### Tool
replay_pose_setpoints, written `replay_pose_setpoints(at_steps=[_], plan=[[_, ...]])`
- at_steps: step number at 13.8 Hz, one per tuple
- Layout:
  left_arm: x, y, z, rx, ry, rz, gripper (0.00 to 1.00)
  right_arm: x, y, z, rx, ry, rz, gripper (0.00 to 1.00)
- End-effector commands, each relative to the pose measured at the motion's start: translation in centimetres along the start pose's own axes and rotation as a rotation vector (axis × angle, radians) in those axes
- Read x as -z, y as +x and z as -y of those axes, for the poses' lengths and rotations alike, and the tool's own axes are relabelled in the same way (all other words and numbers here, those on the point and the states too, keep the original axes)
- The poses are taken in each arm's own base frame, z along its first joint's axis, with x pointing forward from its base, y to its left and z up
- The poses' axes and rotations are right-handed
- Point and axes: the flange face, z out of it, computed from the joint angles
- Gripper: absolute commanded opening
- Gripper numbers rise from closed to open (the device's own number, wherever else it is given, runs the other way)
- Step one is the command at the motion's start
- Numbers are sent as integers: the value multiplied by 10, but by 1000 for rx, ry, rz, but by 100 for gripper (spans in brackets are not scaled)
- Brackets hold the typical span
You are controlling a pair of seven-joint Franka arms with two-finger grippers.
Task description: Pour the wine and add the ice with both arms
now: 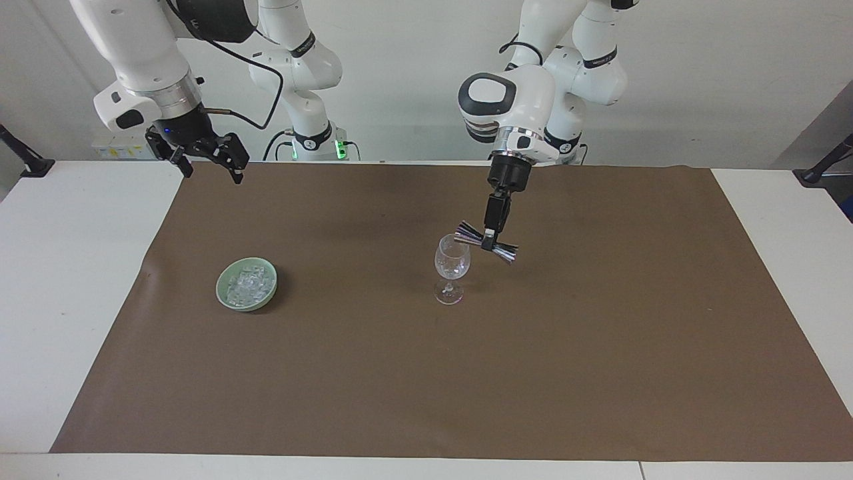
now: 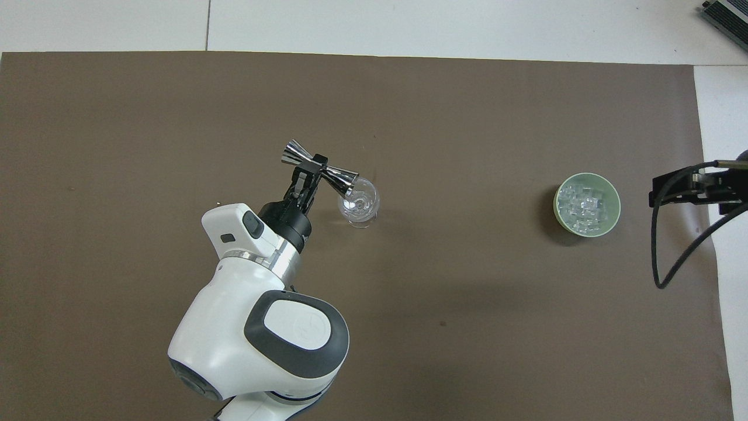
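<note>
A clear stemmed wine glass (image 1: 452, 263) stands upright near the middle of the brown mat; it also shows in the overhead view (image 2: 359, 202). My left gripper (image 1: 490, 239) is shut on the waist of a silver double-cone jigger (image 1: 506, 252), held tilted with its lower end at the glass rim (image 2: 345, 178). A pale green bowl (image 1: 220, 288) holds the ice (image 1: 248, 283), several clear cubes, toward the right arm's end (image 2: 584, 204). My right gripper (image 1: 206, 160) is open and empty, up in the air over the mat's corner by its own base, and waits.
The brown mat (image 1: 600, 367) covers most of the white table (image 1: 66, 280). The right arm's black cable (image 2: 666, 257) hangs beside the bowl. Black clamps sit at both of the table's corners nearest the robots.
</note>
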Motion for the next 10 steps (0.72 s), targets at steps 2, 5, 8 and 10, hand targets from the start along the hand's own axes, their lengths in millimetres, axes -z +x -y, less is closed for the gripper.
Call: replay_pose_setpoints(at_steps=[2,5,8,10], plan=[[8,15,0,189,6,41,0,1,-7,-1,24,26,4,100],[7,41,-2,370,-9,111,0,1,-7,-1,24,26,4,100],[8,73,6,535,-17,181,0,1,-7,-1,24,26,4,100],[9,98,12,628,-23,211,0,1,-7,-1,24,26,4,100]])
